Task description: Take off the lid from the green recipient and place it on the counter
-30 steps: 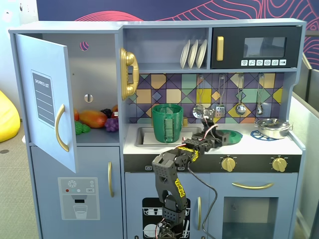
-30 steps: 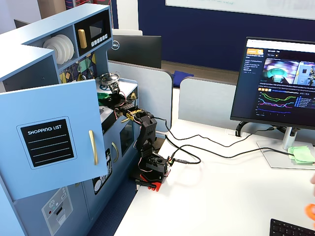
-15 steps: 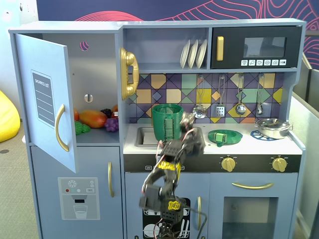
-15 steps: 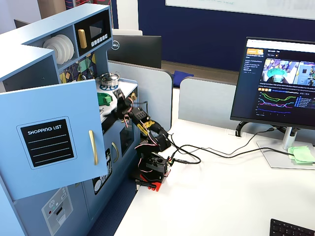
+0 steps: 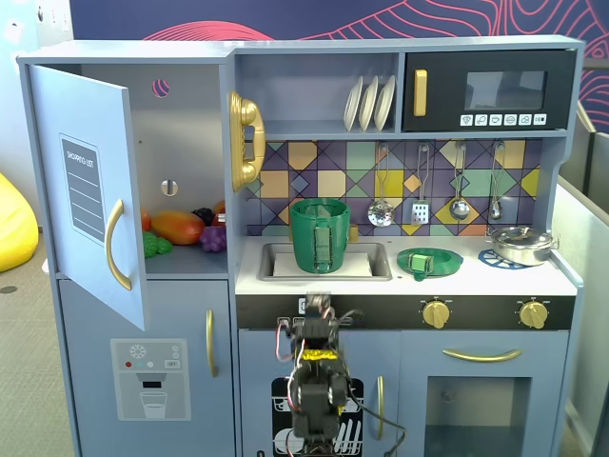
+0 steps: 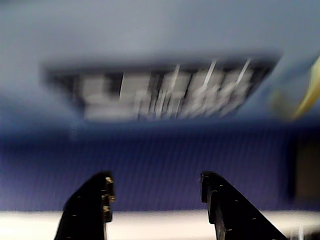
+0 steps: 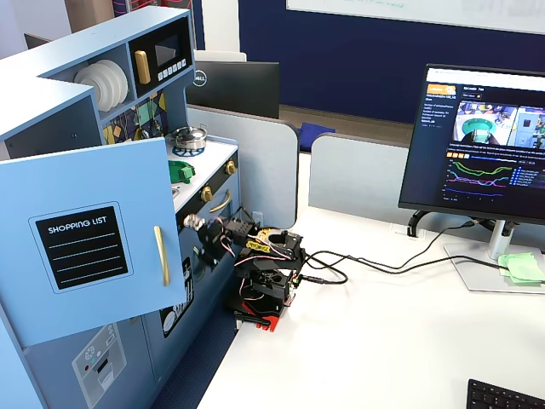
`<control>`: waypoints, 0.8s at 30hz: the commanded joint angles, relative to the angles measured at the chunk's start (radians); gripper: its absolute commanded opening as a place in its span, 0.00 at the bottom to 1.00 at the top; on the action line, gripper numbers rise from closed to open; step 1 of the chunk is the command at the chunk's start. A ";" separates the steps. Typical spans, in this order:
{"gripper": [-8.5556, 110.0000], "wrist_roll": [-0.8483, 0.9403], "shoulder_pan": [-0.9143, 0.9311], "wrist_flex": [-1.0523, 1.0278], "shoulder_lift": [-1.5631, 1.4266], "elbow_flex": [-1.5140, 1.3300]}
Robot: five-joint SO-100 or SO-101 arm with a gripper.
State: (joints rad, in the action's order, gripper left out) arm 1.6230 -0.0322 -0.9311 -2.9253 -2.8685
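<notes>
Lid lies on the counter beside the recipient; gripper hangs open, empty

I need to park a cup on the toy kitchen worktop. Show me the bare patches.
On the counter, the front strip is bare, between the lid and the silver pan. The green recipient crowds the sink; the lid fills the middle.

The pale grey-white toy-kitchen counter carries the tall green tapered plastic recipient in its left sink, the flat round green lid mid-right, and a silver pan far right.
</notes>
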 commanded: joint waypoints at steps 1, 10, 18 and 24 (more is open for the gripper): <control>0.08 0.009 -0.034 -0.117 -0.083 -0.067; 0.07 -0.063 0.026 -0.495 -0.241 -0.127; 0.08 -0.061 0.049 -0.600 -0.253 -0.127; 0.08 -0.081 0.057 -0.603 -0.253 -0.127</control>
State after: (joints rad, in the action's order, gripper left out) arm 1.5785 0.0046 -1.3591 -3.1845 -2.9851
